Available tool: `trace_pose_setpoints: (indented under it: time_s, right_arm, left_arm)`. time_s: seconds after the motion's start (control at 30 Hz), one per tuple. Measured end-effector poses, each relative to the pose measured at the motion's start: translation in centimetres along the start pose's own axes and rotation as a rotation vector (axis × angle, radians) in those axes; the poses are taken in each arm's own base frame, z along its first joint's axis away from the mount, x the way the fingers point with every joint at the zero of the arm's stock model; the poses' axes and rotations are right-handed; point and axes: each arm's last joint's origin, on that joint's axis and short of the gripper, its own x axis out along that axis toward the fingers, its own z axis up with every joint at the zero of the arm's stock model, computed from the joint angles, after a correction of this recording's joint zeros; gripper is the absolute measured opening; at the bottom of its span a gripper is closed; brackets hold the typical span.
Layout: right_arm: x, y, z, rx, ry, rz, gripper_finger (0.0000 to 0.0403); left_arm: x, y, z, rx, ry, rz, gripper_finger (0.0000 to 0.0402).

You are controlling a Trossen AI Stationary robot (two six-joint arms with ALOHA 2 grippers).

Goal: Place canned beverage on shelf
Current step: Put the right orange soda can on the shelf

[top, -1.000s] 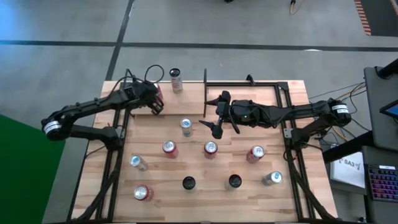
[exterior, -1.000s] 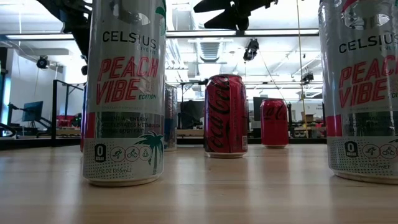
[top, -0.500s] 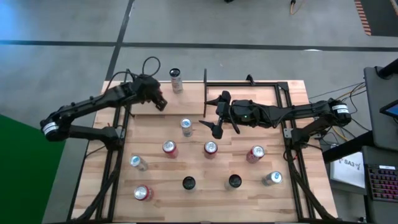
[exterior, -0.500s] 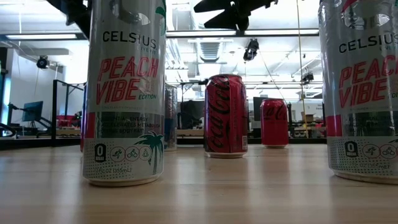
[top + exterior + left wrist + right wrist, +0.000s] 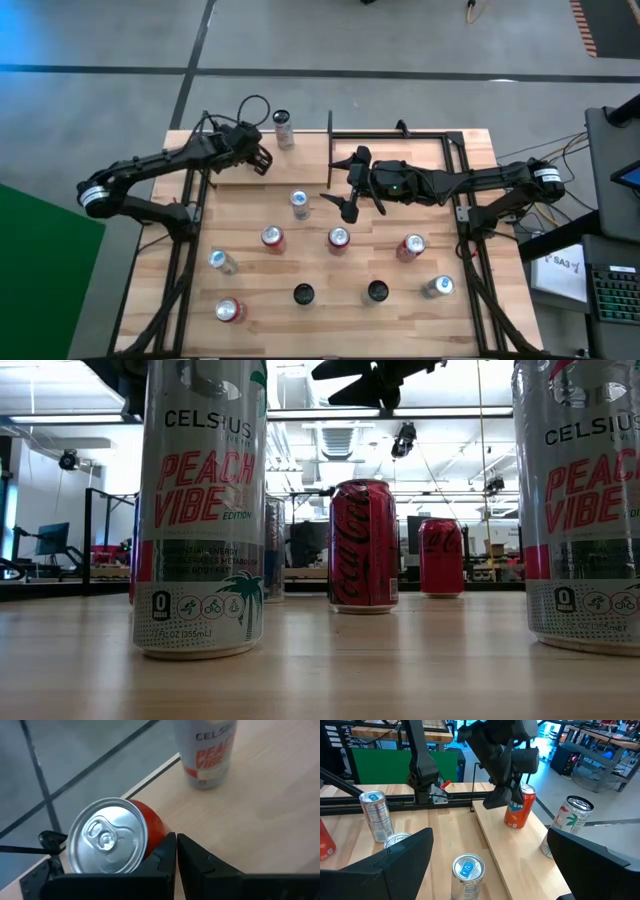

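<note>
The shelf (image 5: 305, 160) is a light wood plank at the table's far left. A red can (image 5: 107, 842) stands upright on it, near its left end. A silver Celsius can (image 5: 207, 752) stands farther along the plank, also upright. My left gripper (image 5: 176, 845) is shut and slants down beside the red can's top; in the right wrist view it (image 5: 495, 800) hangs right next to that can (image 5: 520, 807). My right gripper (image 5: 350, 195) hovers open over the table's middle, holding nothing. My left gripper's shut fingers (image 5: 165, 852) stand close against the red can's side, just below its rim (image 5: 150, 837). They come from above, slanting down. I cannot tell whether they touch it. The can rests upright on the plank.
Several more cans stand on the table nearer me, among them a silver one (image 5: 300, 204) and red ones (image 5: 272, 238) (image 5: 338, 238). A black upright rod (image 5: 330, 130) marks the shelf's right end. Black frame rails (image 5: 462, 200) run along the table's sides.
My left gripper has moved a little toward the table's far edge and to the right, staying shut beside the red can. The right arm has kept still.
</note>
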Motion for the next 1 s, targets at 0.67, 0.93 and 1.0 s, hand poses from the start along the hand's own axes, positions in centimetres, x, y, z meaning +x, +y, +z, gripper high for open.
trace_pose_setpoints:
  time_s: [0.67,0.93,1.0]
  right_arm:
    - [0.0,0.0,-0.1,-0.002,0.007,0.000,0.0381]
    - [0.0,0.0,-0.3,0.009,0.033,0.001,0.0381]
    - [0.0,0.0,-0.3,0.010,0.033,0.001,0.0381]
  left_arm:
    - [0.7,1.1,-0.7,0.013,0.083,0.129,0.0000]
    - [-0.3,1.5,-0.7,-0.005,0.054,0.105,0.0000]
    - [-0.8,1.6,-0.6,-0.016,0.039,0.074,0.0000]
